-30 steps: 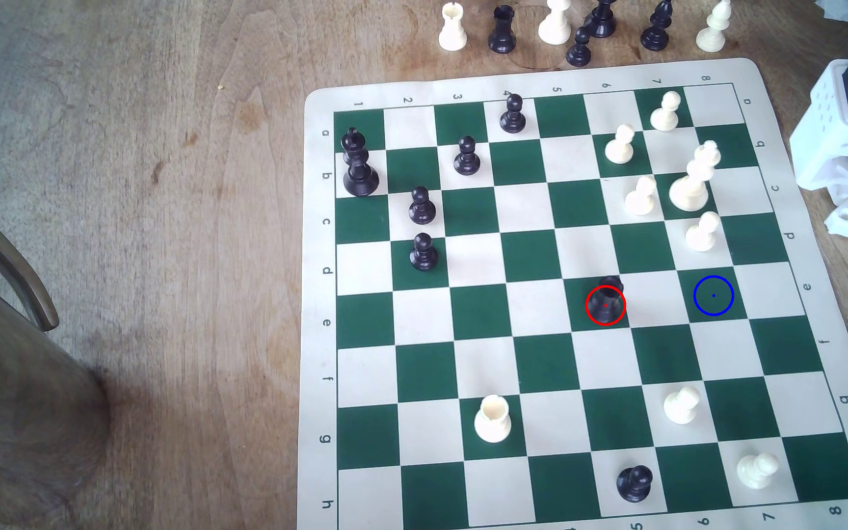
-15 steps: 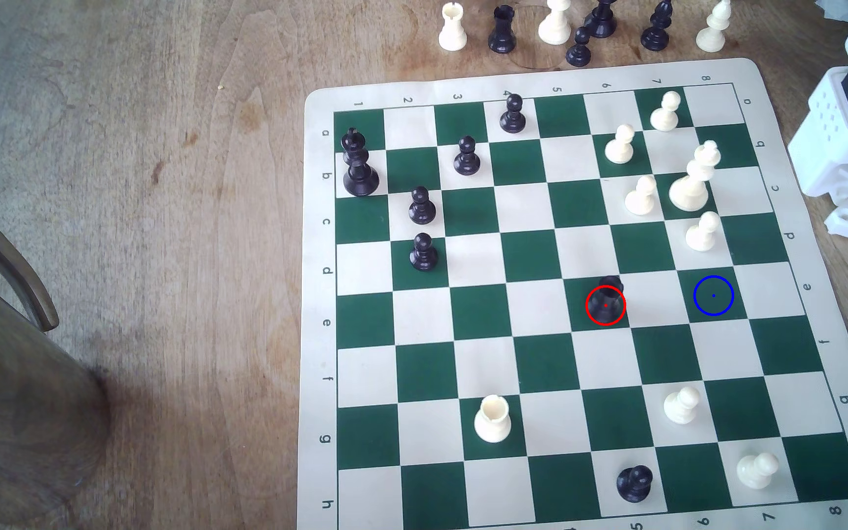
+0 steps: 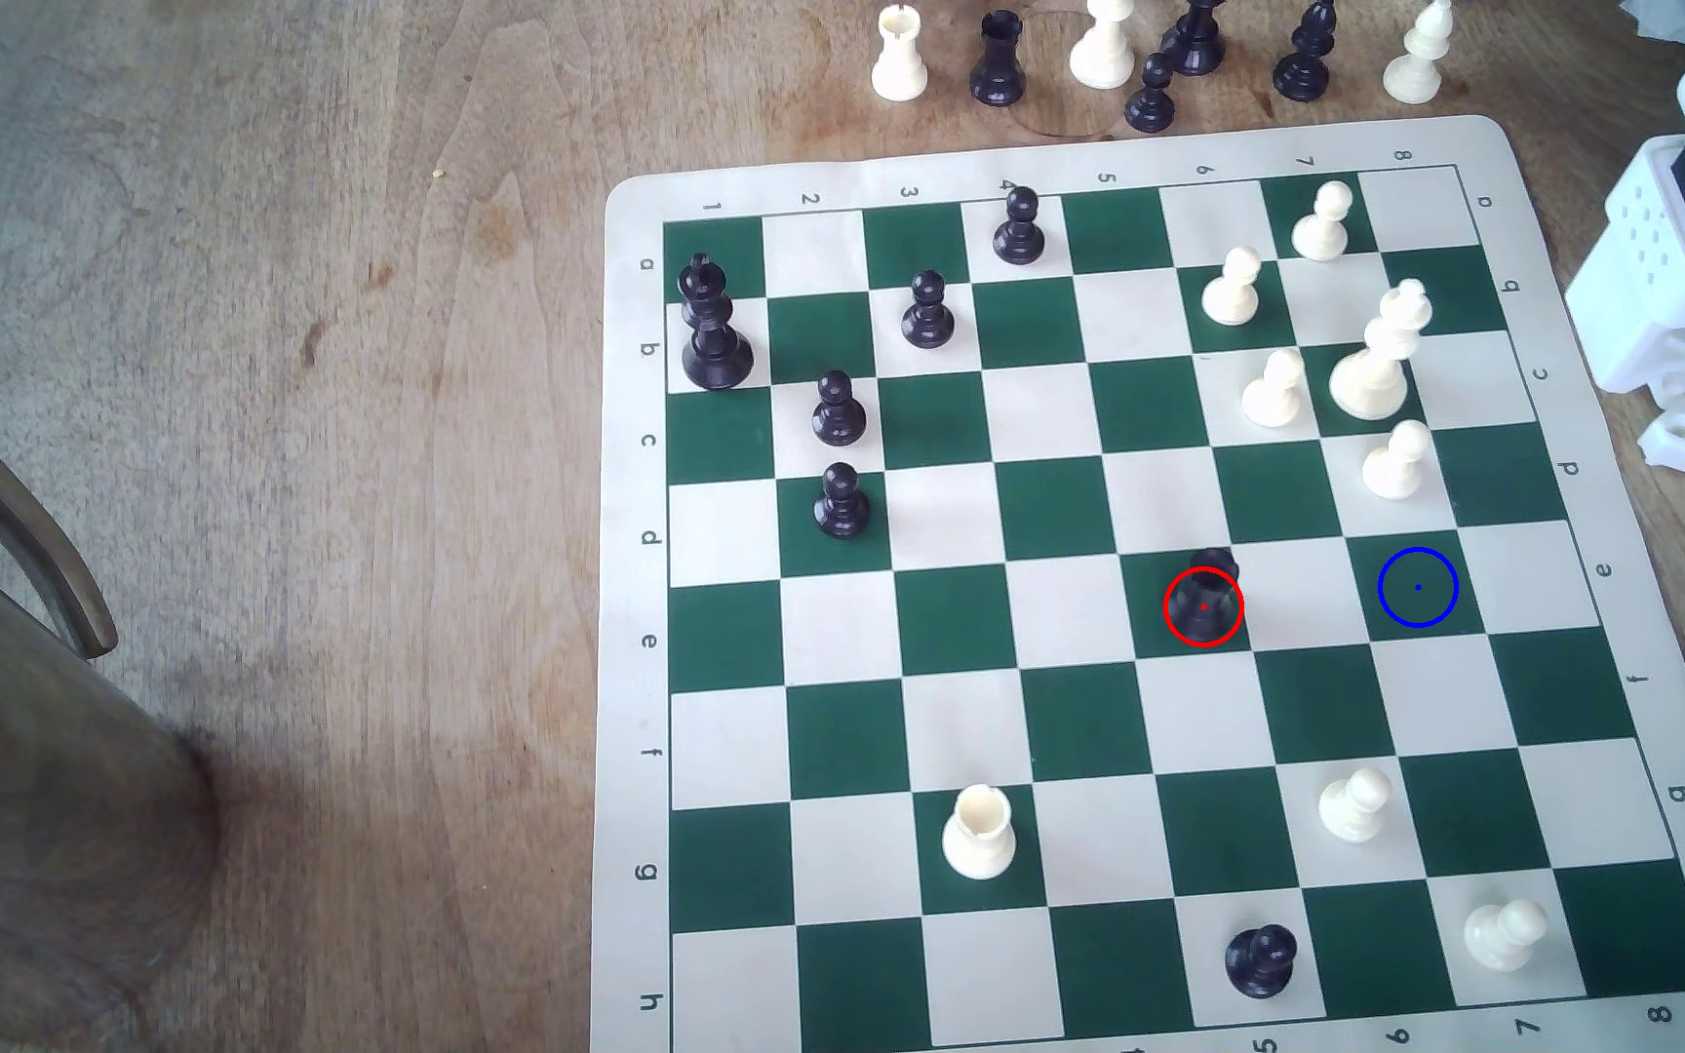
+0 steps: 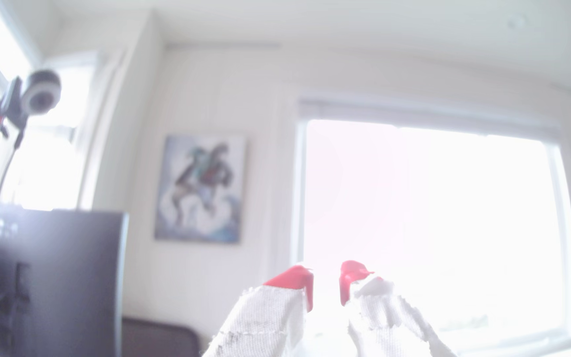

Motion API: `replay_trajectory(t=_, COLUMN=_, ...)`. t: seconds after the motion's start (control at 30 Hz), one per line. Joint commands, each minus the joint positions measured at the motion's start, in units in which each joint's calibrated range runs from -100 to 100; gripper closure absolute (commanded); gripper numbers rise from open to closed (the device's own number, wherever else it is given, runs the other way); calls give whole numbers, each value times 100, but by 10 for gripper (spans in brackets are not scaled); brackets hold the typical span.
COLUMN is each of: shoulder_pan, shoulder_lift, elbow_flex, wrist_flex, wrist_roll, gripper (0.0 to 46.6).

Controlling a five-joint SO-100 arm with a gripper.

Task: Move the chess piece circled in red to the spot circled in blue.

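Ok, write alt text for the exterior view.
A black rook ringed in red stands on a green-and-cream chessboard, two squares from a blue-ringed empty green square toward the exterior view's right. Other pieces dot the board; the white robot arm sits off its right edge.

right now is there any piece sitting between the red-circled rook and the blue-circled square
No. The black rook and the blue-ringed green square share a row, and the single cream square between them is bare. The nearest white pawn stands one row off.

Glossy black rook (image 3: 1206,597) on grained wooden table (image 3: 312,405).
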Motion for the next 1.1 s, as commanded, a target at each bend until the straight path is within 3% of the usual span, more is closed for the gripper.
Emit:
replay_trajectory(t=0.0, shoulder_pan=-64, shoulder_lift=524, elbow_flex=-1341, wrist_flex=2523, wrist_roll=-234, gripper=415)
replay_trajectory(t=0.17, shoulder_pan=-565, shoulder_lift=982, elbow_flex=-2393, wrist_flex=4473, wrist_roll=-576, gripper=404)
replay_trajectory(t=0.37, shoulder_pan=-534, shoulder_lift=1984, elbow_flex=-2737, wrist_flex=5308, wrist_roll=-1006, gripper=413)
replay_trajectory(t=0.57, shoulder_pan=-620, shoulder_lift=4802, elbow_flex=-4532, wrist_flex=6725, wrist_roll=-1538, gripper=414)
replay_trajectory(t=0.67, shoulder_pan=-698, shoulder_lift=5676, elbow_flex=-4958, wrist_flex=6987, wrist_roll=-1817, gripper=372)
replay_trajectory(t=0.7, shoulder_pan=-768, shoulder_lift=6101, elbow_flex=-5058, wrist_flex=7052, wrist_roll=-2027, gripper=316)
replay_trajectory(t=0.8, shoulder_pan=-1003, shoulder_lift=6551, elbow_flex=-5049, wrist_flex=7159, wrist_roll=-2203, gripper=278)
replay_trajectory(t=1.07, shoulder_pan=-1684, shoulder_lift=7646, elbow_flex=-5004, wrist_flex=7069, wrist_roll=-2593, gripper=276)
